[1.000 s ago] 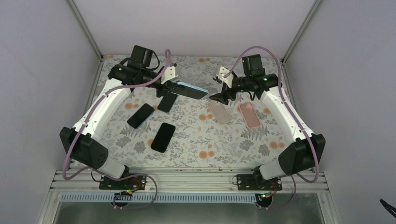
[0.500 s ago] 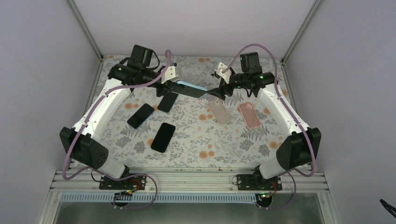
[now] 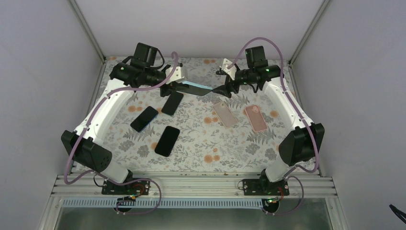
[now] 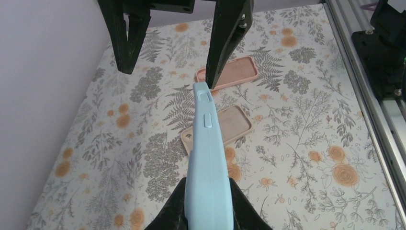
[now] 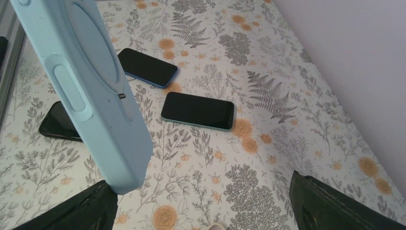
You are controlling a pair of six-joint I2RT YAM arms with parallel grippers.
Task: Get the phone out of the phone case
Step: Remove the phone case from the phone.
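**Ana:** What is the left tool [image 4: 207, 207] doing?

**Ben:** It is squeezing one end of the blue case [image 4: 206, 158]. The case is up in the air, over the tabletop [image 3: 201, 139].

**Ana:** Can you see the phone in it?

**Ben:** Yes. The wrist views show only the side and back of the case. From above the phone's dark screen shows.

**Ana:** And the right tool [image 5: 206, 211]?

**Ben:** Its two fingers [image 5: 330, 208] are spread wide and hold nothing. The far end of the case sits right by one finger. I cannot tell if they touch. The fingers are cut off at the bottom of the right wrist view.

**Ana:** Which way does the case point?

**Ben:** Its long side runs from the left tool across to the right tool.

**Ana:** What lies below?

**Ben:** A tan case [image 3: 224, 114] and a pink case [image 3: 255, 118] lie flat by the right arm. The pink one looks empty. Three dark phones [image 3: 167, 140] lie flat nearer the left arm.
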